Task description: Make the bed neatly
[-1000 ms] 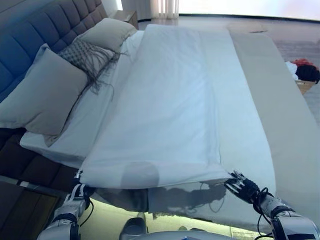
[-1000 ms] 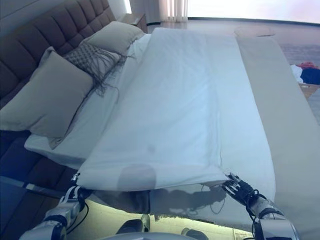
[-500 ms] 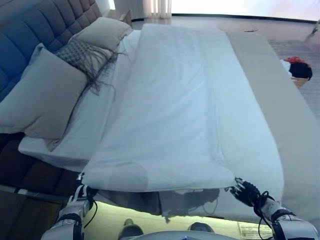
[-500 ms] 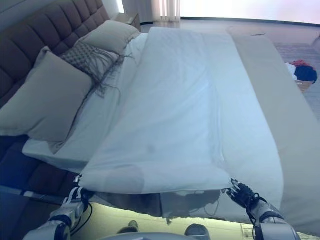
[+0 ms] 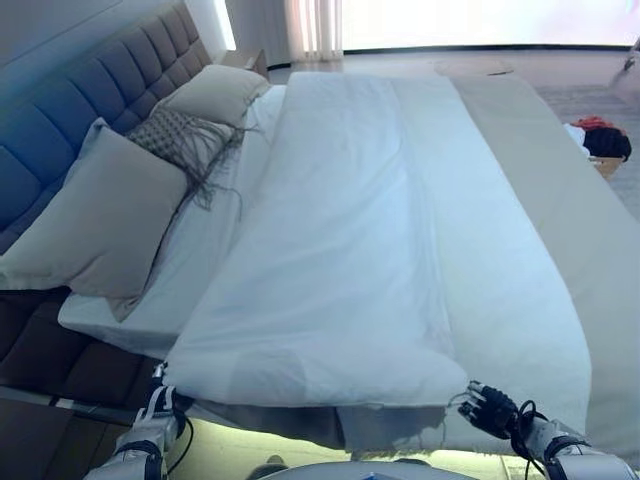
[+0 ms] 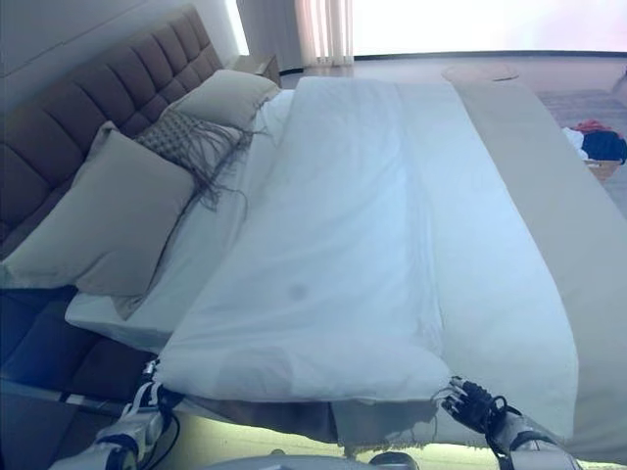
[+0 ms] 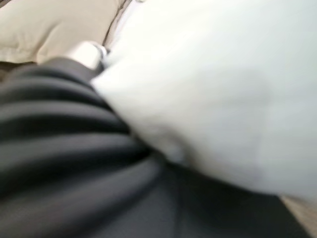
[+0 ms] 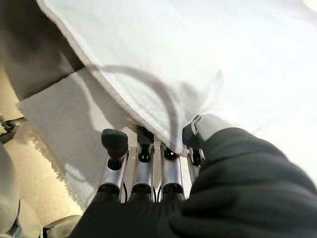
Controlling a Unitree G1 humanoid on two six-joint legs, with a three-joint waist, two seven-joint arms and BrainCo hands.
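Observation:
A white duvet [image 5: 360,250] lies along the bed, with its near edge hanging over the bed's near side. My left hand [image 5: 158,405] is at the duvet's near left corner, with its fingers closed on the cloth; in the left wrist view the duvet [image 7: 208,84] presses against the hand's cover. My right hand [image 5: 490,410] is at the near right edge. In the right wrist view its fingers [image 8: 143,148] go under the duvet's hem [image 8: 124,106] and the thumb lies on top, pinching it. A fringed edge of a beige blanket [image 8: 64,124] hangs below the hem.
Two beige pillows [image 5: 105,215] and a fringed grey cushion [image 5: 185,140] lie by the padded headboard [image 5: 90,110] on the left. A beige blanket [image 5: 560,200] covers the bed's right side. A basket of clothes [image 5: 605,145] stands on the floor at right.
The camera has shifted. My right hand has just closed on the duvet's near edge, which has hardly moved on the bed. Both hands now hold it.

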